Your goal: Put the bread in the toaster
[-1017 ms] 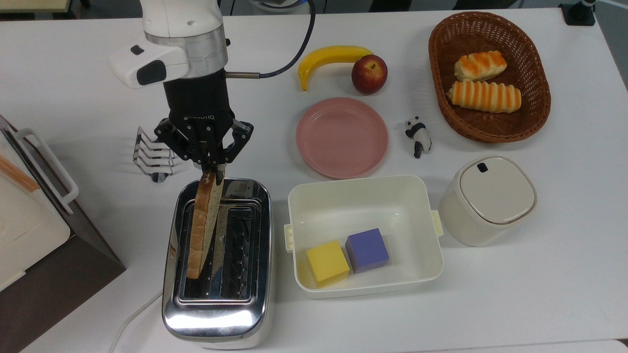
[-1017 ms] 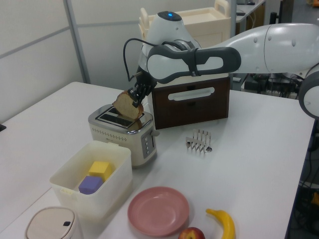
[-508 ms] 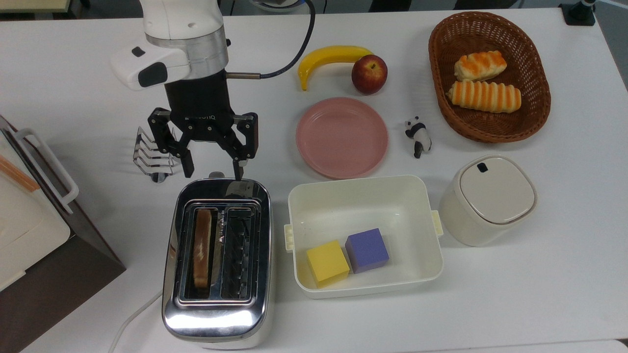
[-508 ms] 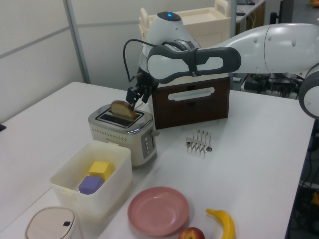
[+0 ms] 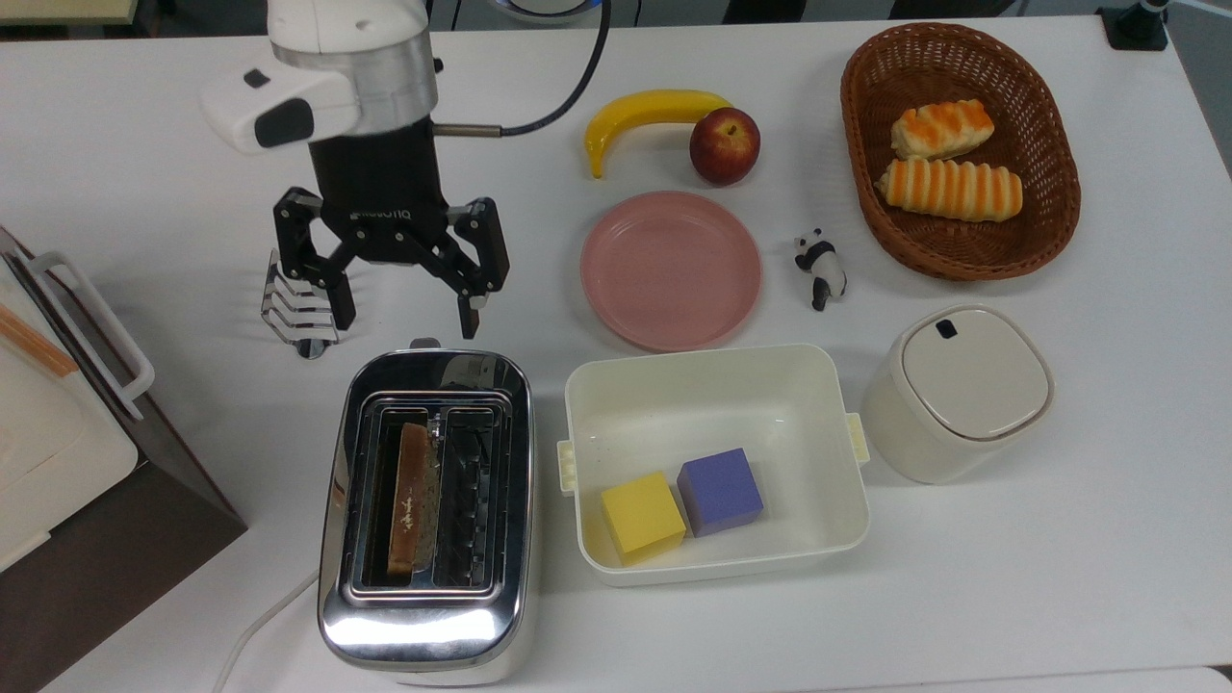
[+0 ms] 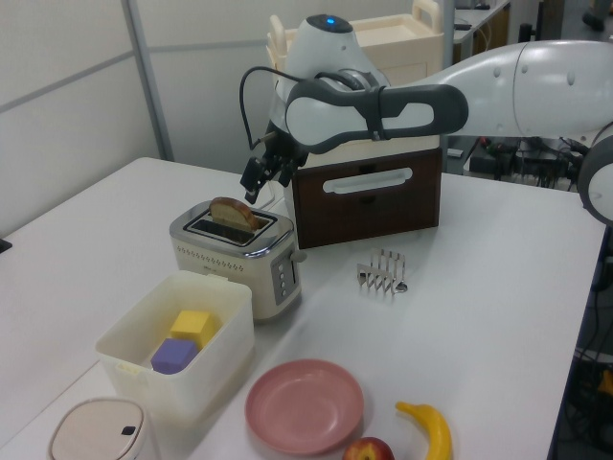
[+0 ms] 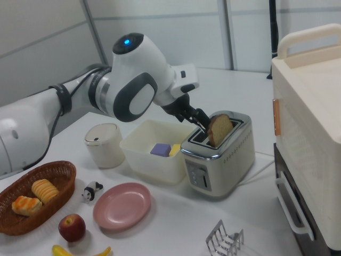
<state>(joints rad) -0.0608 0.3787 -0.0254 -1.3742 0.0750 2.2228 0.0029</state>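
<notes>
The bread [image 5: 412, 500] stands on edge in the slot on the top view's left of the chrome toaster [image 5: 423, 626], its crust showing above the slot. In the left view the bread [image 6: 234, 212] pokes out of the toaster [image 6: 239, 257]; in the right view the bread [image 7: 219, 128] sticks up from the toaster [image 7: 219, 160]. My gripper [image 5: 405, 320] hangs open above the toaster's far end, nothing between its fingers, apart from the bread. It also shows as the gripper [image 6: 264, 176] in the left view and the gripper [image 7: 198, 118] in the right view.
A wire toast rack [image 5: 294, 313] stands beside the gripper. A white bin [image 5: 717, 364] with a yellow and a purple cube sits next to the toaster. Pink plate [image 5: 671, 269], banana [image 5: 647, 114], apple [image 5: 724, 145], panda figure [image 5: 821, 268], basket [image 5: 1049, 226] with rolls, white canister [image 5: 958, 390], a cabinet [image 5: 58, 462].
The gripper opened and let go of the bread, which dropped down into the slot. The gripper then lifted and drew back from the toaster.
</notes>
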